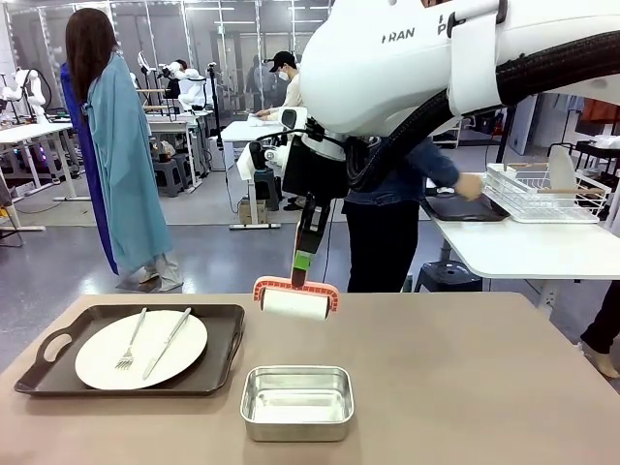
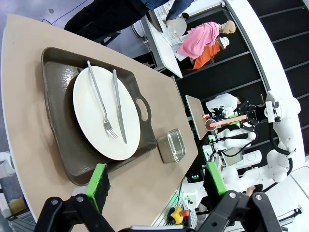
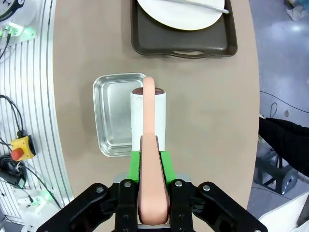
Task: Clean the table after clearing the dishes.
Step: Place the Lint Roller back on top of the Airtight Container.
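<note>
A lint roller with a white roll and salmon-pink handle hangs over the far middle of the tan table, beyond the steel pan. My right gripper is shut on its handle; from the right wrist, the gripper clamps the handle above the roll. The roll does not touch the tabletop. A white plate carrying a fork and a knife lies on a dark brown tray at far left. My left gripper hovers open on the near side of that tray and plate.
A small rectangular steel pan stands at the front middle, also seen as the pan under the roller. A person stands beyond the far edge, working at a white side table with a dish rack.
</note>
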Controlling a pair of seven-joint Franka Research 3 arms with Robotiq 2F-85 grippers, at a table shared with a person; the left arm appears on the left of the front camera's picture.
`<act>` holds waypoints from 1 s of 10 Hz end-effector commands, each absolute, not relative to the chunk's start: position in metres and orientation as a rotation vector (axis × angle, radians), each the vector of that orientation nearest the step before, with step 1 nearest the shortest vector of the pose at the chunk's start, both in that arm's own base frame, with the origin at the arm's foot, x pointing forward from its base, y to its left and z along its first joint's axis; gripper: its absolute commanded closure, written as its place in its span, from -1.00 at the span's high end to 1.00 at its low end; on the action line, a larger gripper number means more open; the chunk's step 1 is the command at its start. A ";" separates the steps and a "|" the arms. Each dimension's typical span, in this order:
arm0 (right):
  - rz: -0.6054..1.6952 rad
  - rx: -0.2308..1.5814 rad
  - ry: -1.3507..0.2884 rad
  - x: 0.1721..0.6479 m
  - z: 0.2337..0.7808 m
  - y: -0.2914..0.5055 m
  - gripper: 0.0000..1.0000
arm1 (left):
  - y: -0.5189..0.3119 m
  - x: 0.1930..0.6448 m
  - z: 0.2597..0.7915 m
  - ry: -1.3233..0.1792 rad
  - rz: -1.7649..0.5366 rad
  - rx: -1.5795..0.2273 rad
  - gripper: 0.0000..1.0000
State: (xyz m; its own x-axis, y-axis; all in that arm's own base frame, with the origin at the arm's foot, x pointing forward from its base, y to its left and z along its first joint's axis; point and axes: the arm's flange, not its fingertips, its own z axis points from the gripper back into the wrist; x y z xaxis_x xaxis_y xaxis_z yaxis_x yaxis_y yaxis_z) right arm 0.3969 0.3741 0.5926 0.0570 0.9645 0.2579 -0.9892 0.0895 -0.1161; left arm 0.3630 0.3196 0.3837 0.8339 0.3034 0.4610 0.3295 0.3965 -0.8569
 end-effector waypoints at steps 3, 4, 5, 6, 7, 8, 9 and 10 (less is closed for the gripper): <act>1.492 0.101 -0.264 0.405 0.580 0.389 -0.59 | 0.320 0.363 0.387 -0.629 0.000 -1.205 1.00; 1.484 0.152 -0.238 0.415 0.567 0.396 -0.59 | 0.320 0.363 0.387 -0.629 0.000 -1.205 1.00; 1.487 0.169 -0.193 0.422 0.554 0.403 -0.59 | 0.320 0.363 0.387 -0.629 0.000 -1.205 1.00; 1.491 0.204 -0.173 0.428 0.539 0.408 -0.59 | 0.320 0.363 0.387 -0.629 0.000 -1.205 1.00; 1.496 0.202 -0.111 0.434 0.520 0.417 -0.59 | 0.320 0.363 0.387 -0.629 0.000 -1.205 1.00; 1.500 0.198 -0.043 0.438 0.505 0.423 -0.59 | 0.320 0.363 0.387 -0.629 0.000 -1.205 1.00; 1.518 0.195 -0.002 0.440 0.494 0.426 -0.59 | 0.320 0.363 0.387 -0.629 0.000 -1.205 1.00; 1.543 0.192 0.025 0.443 0.485 0.428 -0.59 | 0.320 0.363 0.387 -0.629 0.000 -1.205 1.00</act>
